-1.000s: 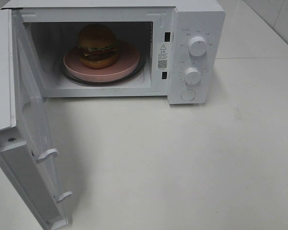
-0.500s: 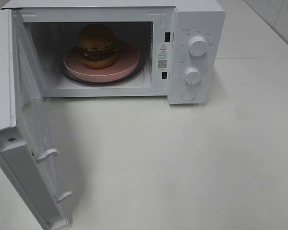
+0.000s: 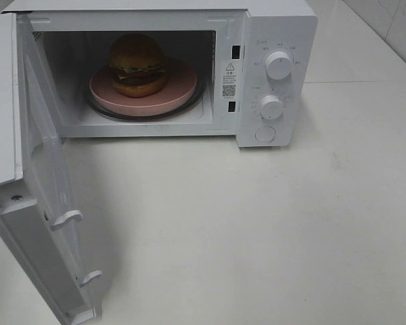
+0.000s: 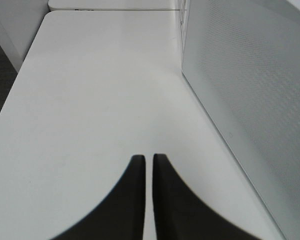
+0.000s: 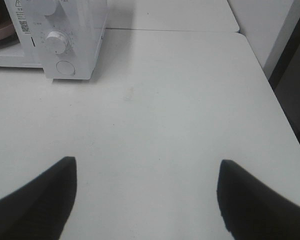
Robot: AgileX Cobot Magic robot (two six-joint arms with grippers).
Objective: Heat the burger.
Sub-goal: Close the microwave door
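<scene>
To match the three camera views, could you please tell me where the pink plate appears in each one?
Exterior high: pink plate inside the open microwave, under the burger.
Left wrist: not in it; only the microwave's door shows.
Right wrist: a sliver at the frame edge, beside the dial panel.
Shared landmark: the microwave.

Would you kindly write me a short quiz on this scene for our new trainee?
1. True or false: the white microwave door is closed.
2. The round golden-brown burger rests on: A) the white table; B) the round pink plate; C) the door.
3. Fill in: the left end effector is ___, holding nothing; the right end effector is open.
Key: 1 false; 2 B; 3 shut.
</scene>
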